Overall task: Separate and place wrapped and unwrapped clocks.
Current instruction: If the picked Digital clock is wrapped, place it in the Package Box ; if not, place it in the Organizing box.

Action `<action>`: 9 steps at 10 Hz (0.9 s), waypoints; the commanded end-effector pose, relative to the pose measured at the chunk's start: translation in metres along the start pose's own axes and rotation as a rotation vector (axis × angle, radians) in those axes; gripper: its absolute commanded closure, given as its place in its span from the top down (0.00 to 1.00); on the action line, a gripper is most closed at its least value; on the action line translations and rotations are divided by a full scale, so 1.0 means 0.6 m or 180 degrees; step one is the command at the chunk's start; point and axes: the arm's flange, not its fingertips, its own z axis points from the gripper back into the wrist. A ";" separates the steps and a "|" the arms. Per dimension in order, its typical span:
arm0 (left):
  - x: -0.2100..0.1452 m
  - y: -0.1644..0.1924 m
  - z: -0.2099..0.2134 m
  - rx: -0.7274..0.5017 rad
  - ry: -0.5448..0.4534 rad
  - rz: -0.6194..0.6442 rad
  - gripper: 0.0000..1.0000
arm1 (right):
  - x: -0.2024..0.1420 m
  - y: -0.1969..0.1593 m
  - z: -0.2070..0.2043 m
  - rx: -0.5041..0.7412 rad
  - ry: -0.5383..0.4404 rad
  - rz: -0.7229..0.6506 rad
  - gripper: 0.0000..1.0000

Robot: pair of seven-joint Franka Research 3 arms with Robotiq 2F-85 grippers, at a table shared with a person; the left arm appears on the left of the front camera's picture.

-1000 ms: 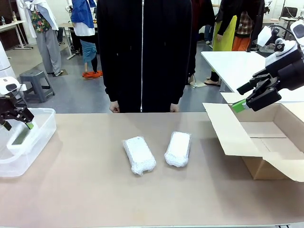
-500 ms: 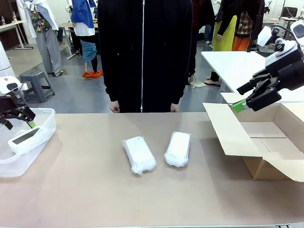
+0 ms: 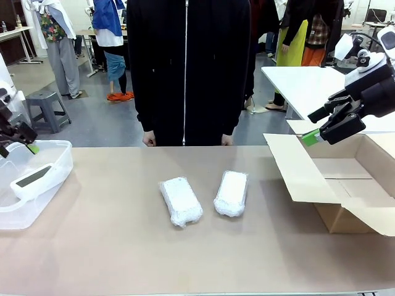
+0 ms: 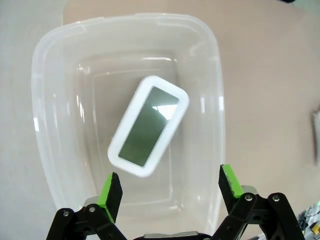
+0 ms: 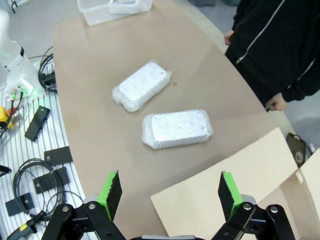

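Note:
Two wrapped clocks, white bundles in crinkly film, lie side by side mid-table: one (image 3: 181, 201) (image 5: 141, 86) on the left, the other (image 3: 231, 192) (image 5: 176, 128) on the right. The bare white clock with its dark screen (image 3: 33, 177) (image 4: 148, 126) rests tilted inside the clear plastic tub (image 3: 52, 179) (image 4: 210, 65). My left gripper (image 3: 15, 148) (image 4: 170, 192) hangs open above the tub, holding nothing. My right gripper (image 3: 324, 126) (image 5: 167, 192) is open and raised over the cardboard box's flap.
An open cardboard box (image 3: 345, 185) (image 5: 250, 165) stands at the table's right. A person in a black zipped jacket (image 3: 185, 68) stands at the far edge, hands (image 3: 148, 140) at the rim. Cables and tools (image 5: 35, 165) lie on a side surface in the right wrist view.
My left gripper has risen away from the tub and drawn left, leaving the bare clock lying inside it. The right arm and both wrapped clocks stayed still.

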 end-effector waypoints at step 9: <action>-0.114 -0.056 0.253 0.0215 -0.0500 -0.0164 1.00 | -0.001 -0.001 -0.002 0.0070 -0.0061 0.0010 1.00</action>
